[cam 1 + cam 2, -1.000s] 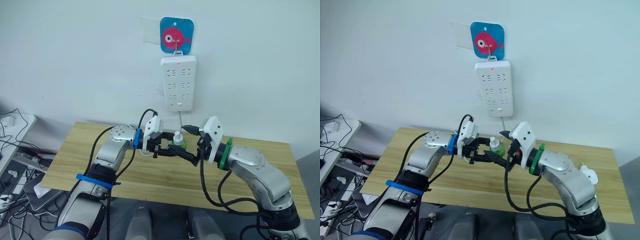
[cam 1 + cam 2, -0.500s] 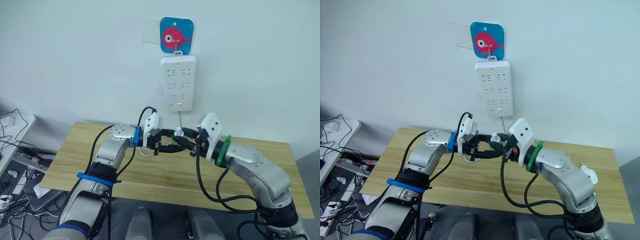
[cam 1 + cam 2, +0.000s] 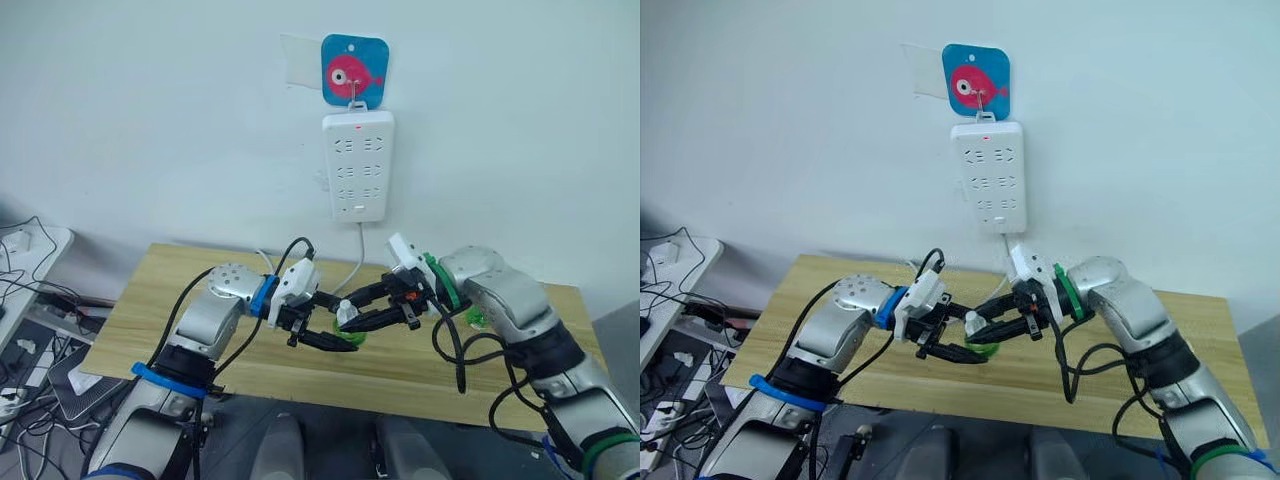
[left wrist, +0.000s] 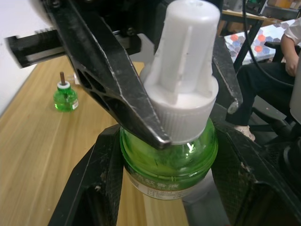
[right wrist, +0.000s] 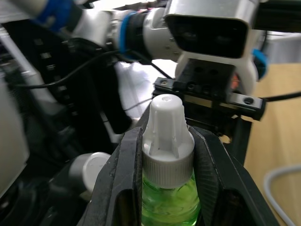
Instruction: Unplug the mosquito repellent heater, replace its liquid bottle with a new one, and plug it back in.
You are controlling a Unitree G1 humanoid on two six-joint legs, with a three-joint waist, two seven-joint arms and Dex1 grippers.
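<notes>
A liquid bottle (image 3: 347, 322) with a green body and a white cap hangs over the table, between both grippers. My left gripper (image 3: 343, 328) is shut on the green body (image 4: 169, 157). My right gripper (image 3: 356, 316) is shut on the white cap (image 5: 165, 136), its fingers (image 5: 129, 165) pressed against both sides. A second small green bottle (image 4: 65, 96), uncapped with a brown wick, stands upright on the wooden table (image 3: 180, 290). The mosquito repellent heater shows in part behind that second bottle.
A long white power strip (image 3: 357, 165) hangs on the wall under a blue fish hook (image 3: 353, 72), its cable dropping to the table's back edge. Cables and boxes lie on the floor at the left. A seated person (image 4: 282, 70) shows beyond the table.
Both grippers have come toward the table's front edge, carrying the bottle with them. The right forearm has swung round to reach in from the right.
</notes>
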